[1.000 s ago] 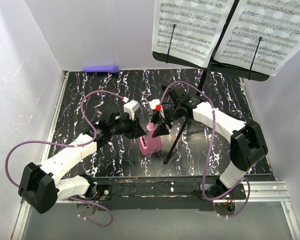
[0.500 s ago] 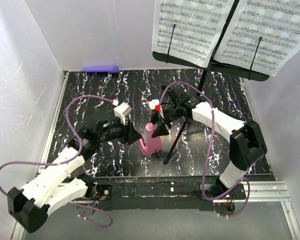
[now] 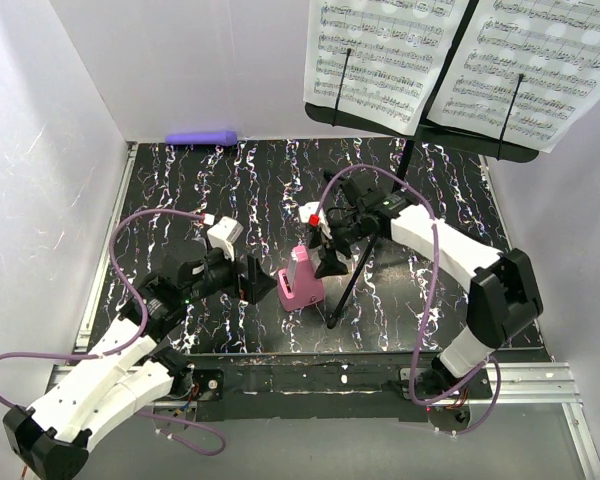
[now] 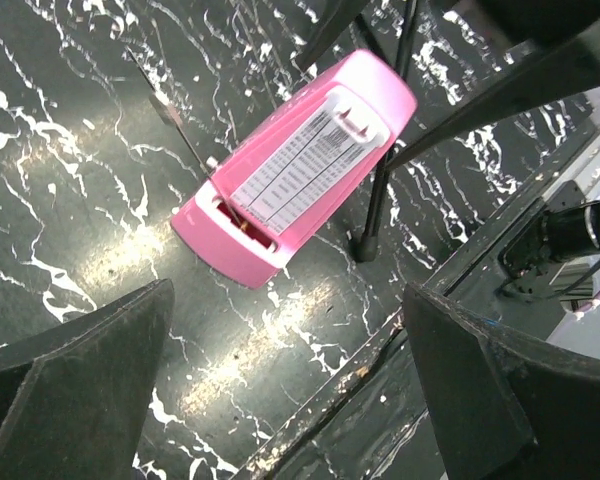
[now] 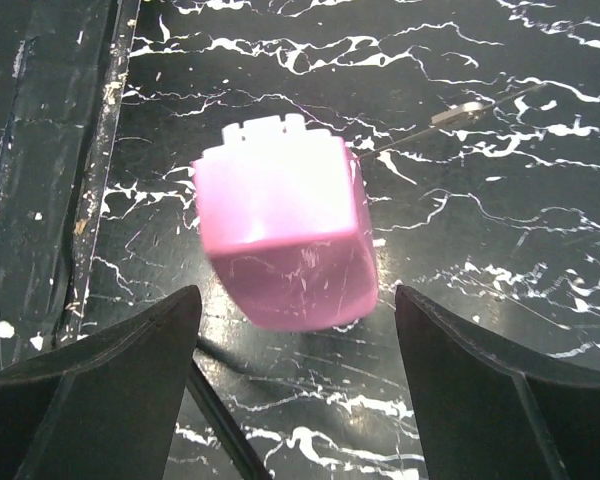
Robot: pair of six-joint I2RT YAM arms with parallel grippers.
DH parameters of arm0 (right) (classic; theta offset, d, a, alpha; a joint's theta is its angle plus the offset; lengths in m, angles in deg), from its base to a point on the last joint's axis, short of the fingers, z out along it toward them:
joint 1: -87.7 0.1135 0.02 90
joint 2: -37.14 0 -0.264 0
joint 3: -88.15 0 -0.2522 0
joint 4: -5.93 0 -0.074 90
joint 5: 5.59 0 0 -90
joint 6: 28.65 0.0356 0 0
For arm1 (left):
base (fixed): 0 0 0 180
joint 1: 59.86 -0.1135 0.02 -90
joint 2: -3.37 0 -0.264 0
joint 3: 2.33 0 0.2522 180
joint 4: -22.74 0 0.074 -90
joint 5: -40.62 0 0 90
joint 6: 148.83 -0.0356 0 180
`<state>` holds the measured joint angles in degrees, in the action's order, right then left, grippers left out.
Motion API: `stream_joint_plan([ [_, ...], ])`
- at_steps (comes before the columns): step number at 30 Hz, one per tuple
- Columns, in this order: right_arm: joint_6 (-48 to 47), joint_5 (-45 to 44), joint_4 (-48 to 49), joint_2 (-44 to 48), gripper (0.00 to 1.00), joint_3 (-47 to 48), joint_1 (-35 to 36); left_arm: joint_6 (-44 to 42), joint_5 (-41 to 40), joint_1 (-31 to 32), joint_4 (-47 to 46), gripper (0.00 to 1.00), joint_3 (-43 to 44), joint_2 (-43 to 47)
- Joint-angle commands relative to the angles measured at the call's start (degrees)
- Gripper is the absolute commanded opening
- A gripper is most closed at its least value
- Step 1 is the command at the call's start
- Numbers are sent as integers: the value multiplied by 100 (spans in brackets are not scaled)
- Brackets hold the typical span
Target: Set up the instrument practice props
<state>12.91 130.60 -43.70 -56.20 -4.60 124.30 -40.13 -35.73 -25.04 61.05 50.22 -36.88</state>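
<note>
The pink metronome [image 3: 302, 283] stands upright on the marbled black table [image 3: 210, 190], with its pendulum rod [image 4: 180, 118] out. My left gripper [image 3: 256, 281] is open just left of it, with nothing between the fingers; the left wrist view shows the metronome [image 4: 300, 175] ahead of that gripper [image 4: 288, 300]. My right gripper [image 3: 328, 262] is open above the metronome's right side. In the right wrist view the metronome [image 5: 285, 240] lies ahead of this gripper's [image 5: 298, 300] tips, touching neither. The black music stand [image 3: 420, 128] at the back right holds two sheet-music pages [image 3: 380, 60].
A purple cylinder [image 3: 202, 137] lies against the back wall. A tripod leg [image 3: 345, 290] of the stand runs down just right of the metronome, and its foot [image 4: 365, 245] is close to the table's near edge [image 3: 310, 355]. White walls close in both sides.
My left gripper has opened, let go of the metronome and drawn back to the left. The right gripper has opened wider around the metronome's top.
</note>
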Motion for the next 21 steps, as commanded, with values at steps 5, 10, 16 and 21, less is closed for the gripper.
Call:
stream_joint_plan([
  [5,-1068,-67,-1418,1553,86,-2,-92,-226,-792,-20,664,98,357,306],
  [10,-1537,-76,-3327,2494,85,-98,-275,-411,-1198,-204,735,98,490,509],
  [16,-1089,566,-3120,4260,86,-1537,-2004,-148,265,-1765,129,98,218,562],
  [21,1034,-179,-1743,5658,90,-2513,-3489,563,2310,-3992,-347,98,6,186],
])
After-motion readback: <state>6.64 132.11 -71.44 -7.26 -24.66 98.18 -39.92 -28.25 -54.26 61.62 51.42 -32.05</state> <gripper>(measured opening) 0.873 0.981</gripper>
